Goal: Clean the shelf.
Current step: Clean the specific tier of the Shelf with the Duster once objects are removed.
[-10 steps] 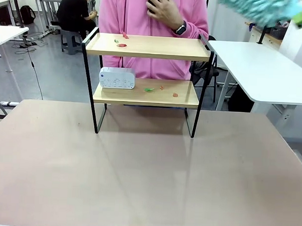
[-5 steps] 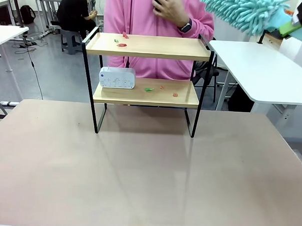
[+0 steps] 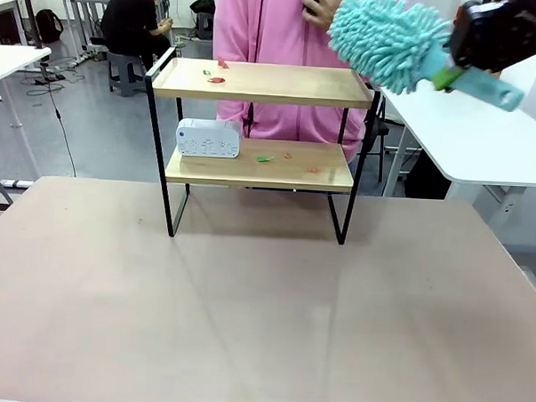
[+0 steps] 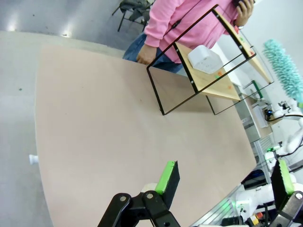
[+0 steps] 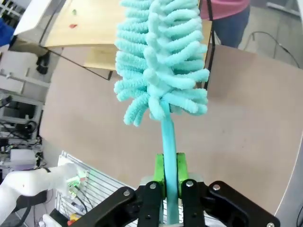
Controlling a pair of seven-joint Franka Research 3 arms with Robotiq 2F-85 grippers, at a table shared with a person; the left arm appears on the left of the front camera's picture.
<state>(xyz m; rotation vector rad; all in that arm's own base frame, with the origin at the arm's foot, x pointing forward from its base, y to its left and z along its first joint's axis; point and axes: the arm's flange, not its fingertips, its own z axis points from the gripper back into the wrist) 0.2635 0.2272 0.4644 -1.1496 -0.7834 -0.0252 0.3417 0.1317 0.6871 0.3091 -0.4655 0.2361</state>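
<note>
- Roughly midway along the far edge of the table (image 3: 245,325) stands the shelf (image 3: 282,84), two wooden boards in a thin black frame.
- A white box (image 3: 208,138) sits at the left end of the lower board; its markings are too small to read.
- Tiny red and green scraps (image 3: 216,79) lie near the left end of the top board, and a few more at the middle of the lower board. What they are cannot be made out.
- The right gripper (image 3: 450,71) hangs above and beyond the shelf's right end, jaws clamped on the thin handle of a teal duster (image 3: 386,41). In the front view its fingers are a dark blur. The right wrist view shows the green pads pressed against the handle.
- The duster's fluffy head is in the air just above the top board's right end, not touching it.
- A person (image 3: 267,23) in pink stands behind the shelf; a raised hand (image 3: 319,3) is partly hidden by the duster head.
- The left gripper (image 4: 225,182) hovers over the table's near side, jaws spread wide and holding nothing; one finger is partly cut off by the picture's edge.
</note>
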